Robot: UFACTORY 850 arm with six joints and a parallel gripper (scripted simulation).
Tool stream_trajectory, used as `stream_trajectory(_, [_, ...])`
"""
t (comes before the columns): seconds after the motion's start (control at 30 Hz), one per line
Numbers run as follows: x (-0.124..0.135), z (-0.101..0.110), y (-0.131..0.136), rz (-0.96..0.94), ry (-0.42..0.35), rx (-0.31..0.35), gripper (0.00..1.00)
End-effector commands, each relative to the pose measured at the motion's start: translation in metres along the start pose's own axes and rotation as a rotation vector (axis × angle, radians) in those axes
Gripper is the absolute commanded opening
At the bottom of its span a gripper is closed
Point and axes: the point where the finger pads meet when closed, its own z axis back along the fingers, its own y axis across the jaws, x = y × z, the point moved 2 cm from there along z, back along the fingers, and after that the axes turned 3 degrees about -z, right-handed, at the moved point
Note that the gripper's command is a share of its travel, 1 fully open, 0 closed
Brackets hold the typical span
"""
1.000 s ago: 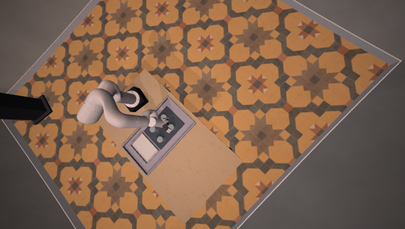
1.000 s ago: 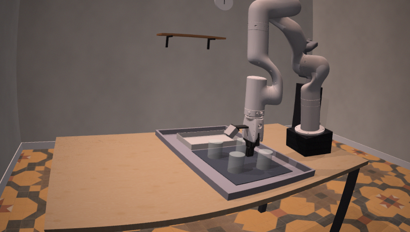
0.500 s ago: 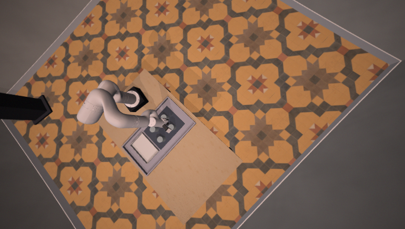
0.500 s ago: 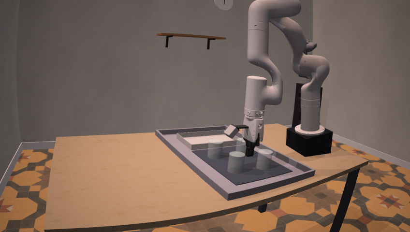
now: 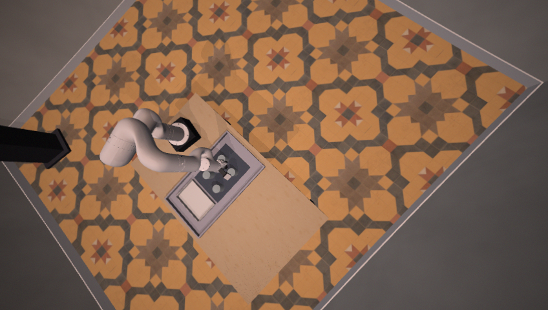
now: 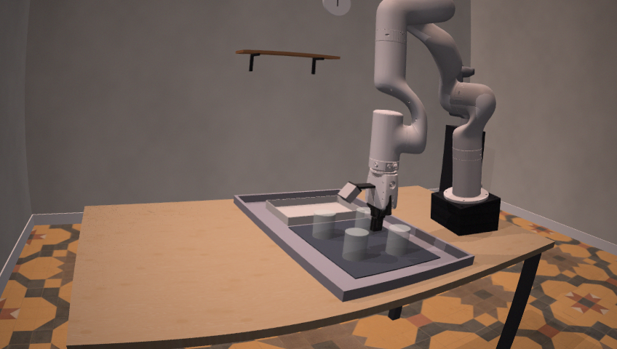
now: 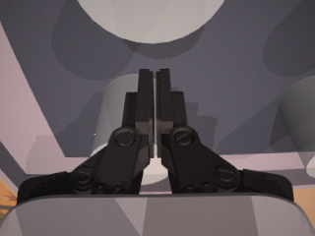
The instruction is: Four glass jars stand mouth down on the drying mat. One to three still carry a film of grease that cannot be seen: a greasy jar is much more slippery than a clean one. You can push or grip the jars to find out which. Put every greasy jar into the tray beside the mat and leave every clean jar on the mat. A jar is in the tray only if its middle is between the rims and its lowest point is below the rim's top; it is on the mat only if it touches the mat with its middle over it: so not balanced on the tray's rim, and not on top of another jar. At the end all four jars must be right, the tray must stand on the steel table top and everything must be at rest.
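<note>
Patterned floor tiles surround a wooden worktop, with directions here as seen from the exterior view. On it lies a grey metal surface with raised edges, bearing a dark mat. All four glass jars stand upside down on this mat, their grease impossible to tell by eye. Nearest is the front jar, around seven o'clock from the gripper; the right jar stands at about four. The gripper is clenched, its fingers nearly meeting around nothing, pointing down between the jars. At nine is the left jar, and at ten the back jar, partly hidden in the exterior view. Beyond the mat, towards eleven, sits the pale tray, holding no jar. The white arm rises from a black block at two o'clock. Farther off, a wooden shelf hangs on the grey wall, towards eleven.
</note>
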Motion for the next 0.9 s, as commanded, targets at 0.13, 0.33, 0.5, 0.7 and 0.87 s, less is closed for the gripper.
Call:
stream_trajectory(0.13, [-0.002,0.041,0.000,0.000,-0.008,-0.004,0.00])
stream_trajectory(0.33, [-0.002,0.064,0.016,0.000,-0.008,-0.004,0.00])
stream_trajectory(0.5, [0.000,0.064,0.057,0.000,-0.008,-0.004,0.00])
stream_trajectory(0.7, [0.001,0.064,0.090,0.000,-0.008,-0.004,0.00])
stream_trajectory(0.87, [0.002,0.064,0.130,0.000,-0.008,-0.004,0.00])
